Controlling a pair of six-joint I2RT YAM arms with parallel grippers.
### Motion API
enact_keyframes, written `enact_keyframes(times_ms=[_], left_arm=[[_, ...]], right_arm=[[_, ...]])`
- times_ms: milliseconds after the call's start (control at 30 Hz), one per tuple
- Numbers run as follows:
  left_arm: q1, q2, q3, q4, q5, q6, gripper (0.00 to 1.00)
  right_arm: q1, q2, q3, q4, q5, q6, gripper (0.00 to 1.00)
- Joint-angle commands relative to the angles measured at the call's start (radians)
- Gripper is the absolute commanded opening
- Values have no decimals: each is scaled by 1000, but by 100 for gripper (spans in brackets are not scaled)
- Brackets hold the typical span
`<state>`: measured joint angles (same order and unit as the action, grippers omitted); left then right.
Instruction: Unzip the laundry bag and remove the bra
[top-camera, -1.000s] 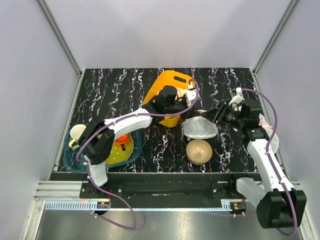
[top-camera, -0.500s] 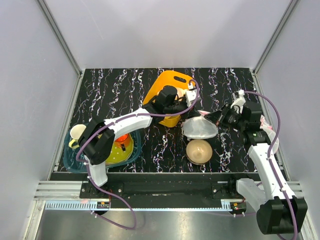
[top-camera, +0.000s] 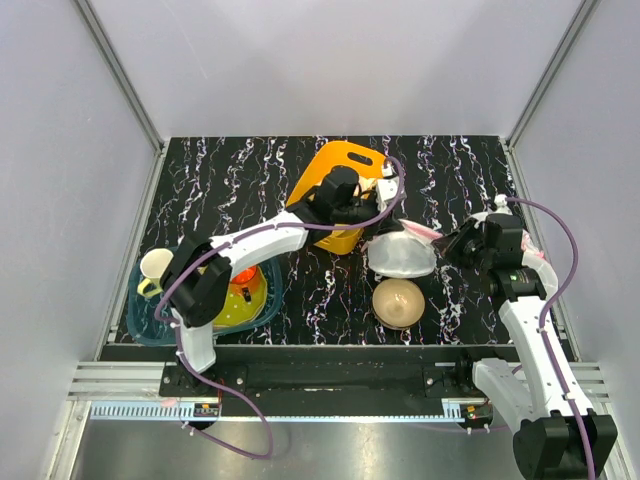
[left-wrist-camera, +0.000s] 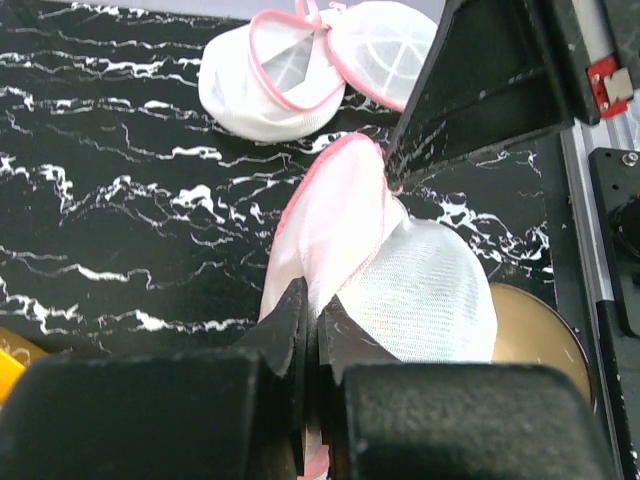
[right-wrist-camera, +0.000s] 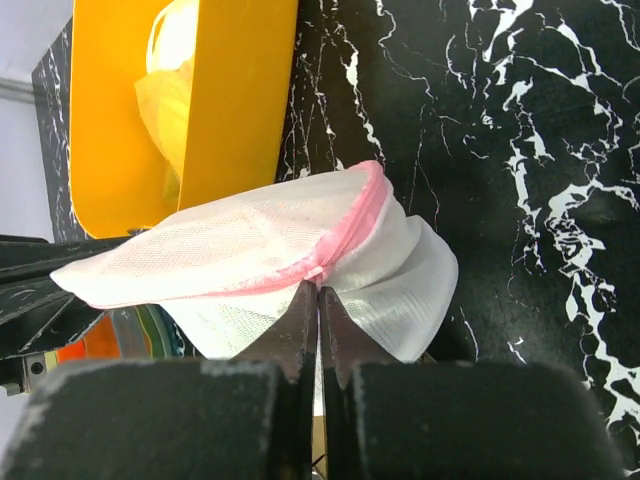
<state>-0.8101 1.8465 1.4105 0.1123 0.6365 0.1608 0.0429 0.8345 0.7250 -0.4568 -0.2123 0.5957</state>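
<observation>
The round white mesh laundry bag (top-camera: 400, 257) with pink zip trim hangs above the black marbled counter (top-camera: 230, 180), just beside a tan bowl (top-camera: 397, 300). The bra is not visible, perhaps inside. Should either pinch slip, the bag would drag rather than unzip. The left gripper (left-wrist-camera: 312, 300) reaches from the left, jaws closed on the rim. The right gripper (right-wrist-camera: 318, 292), from the right, pinches the trim.

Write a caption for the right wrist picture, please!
Right pincer pinching the pink trim of a white mesh laundry bag beside a yellow bin.
</observation>
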Motion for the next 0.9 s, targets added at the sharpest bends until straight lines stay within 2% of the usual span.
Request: enact_keyframes(times_ms=[0,67,100,167,200,333,467,533,633,867], left_arm=[[-4,59,180,26,91,11,2],[-3,121,255,-49,98,11,35],[-3,137,310,-71,101,9,65],[-3,168,347,-109,106,6,79],[-1,162,347,-109,103,6,91],[2,82,254,-48,51,35,97],[2,34,229,-71,60,77,94],[-11,42,226,-69,10,88,92],[-72,85,300,-157,-96,195,93],[-83,141,326,-120,-138,236,90]], right_arm=[[-6,-5,25,18,47,94,0],[-5,-8,24,55,13,125,0],[-5,-8,27,58,10,130,0],[-5,-6,43,53,10,122,0],[-5,-6,48,50,10,119,0],[-5,12,65,56,-7,108,0],[-8,20,60,96,-48,116,0],[-3,28,65,99,-62,112,0],[-5,28,62,98,-64,105,0],[-5,17,65,81,-79,101,0]])
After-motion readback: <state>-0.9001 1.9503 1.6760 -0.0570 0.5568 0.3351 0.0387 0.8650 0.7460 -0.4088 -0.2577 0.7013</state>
